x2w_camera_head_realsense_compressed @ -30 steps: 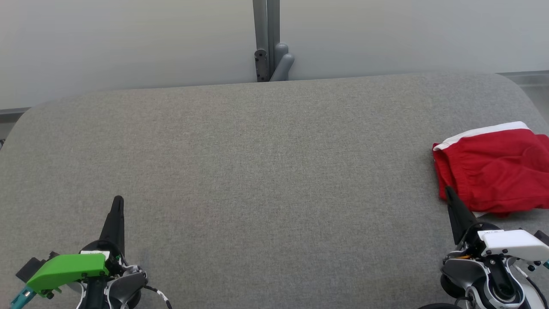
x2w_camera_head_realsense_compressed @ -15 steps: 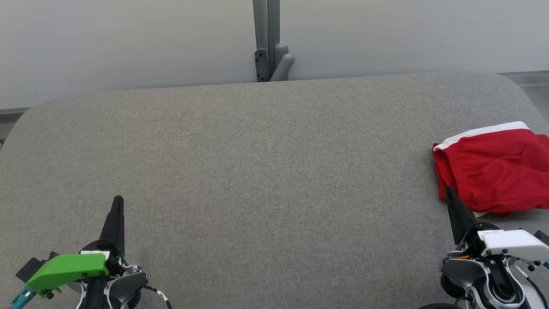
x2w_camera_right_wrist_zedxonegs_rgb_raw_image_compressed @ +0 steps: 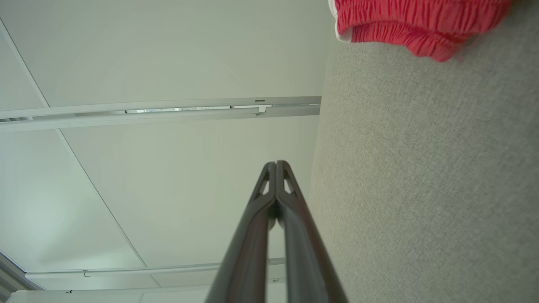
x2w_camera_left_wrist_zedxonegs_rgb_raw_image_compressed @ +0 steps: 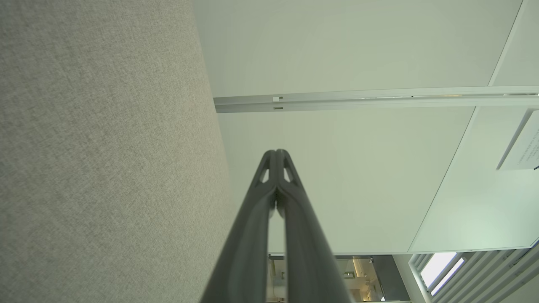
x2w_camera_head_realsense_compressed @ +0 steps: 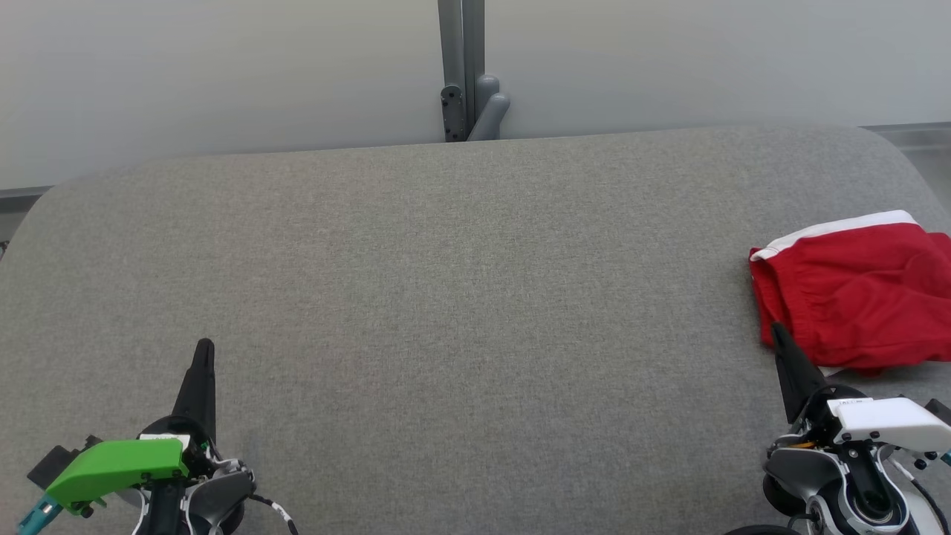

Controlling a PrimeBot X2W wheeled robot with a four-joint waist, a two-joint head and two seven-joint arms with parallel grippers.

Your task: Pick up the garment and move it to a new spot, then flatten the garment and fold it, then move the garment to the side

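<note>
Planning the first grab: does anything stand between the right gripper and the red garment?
Nothing visible does. The shut right gripper sits just short of the red garment, and the right wrist view shows bare grey fabric surface between them.

Red, white-trimmed garment lies folded, far right.

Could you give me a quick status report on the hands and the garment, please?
Left hand shut, empty, low left. Right hand shut, empty, beside the red garment. Garment unheld on grey table, right side. Nothing in the way.
</note>
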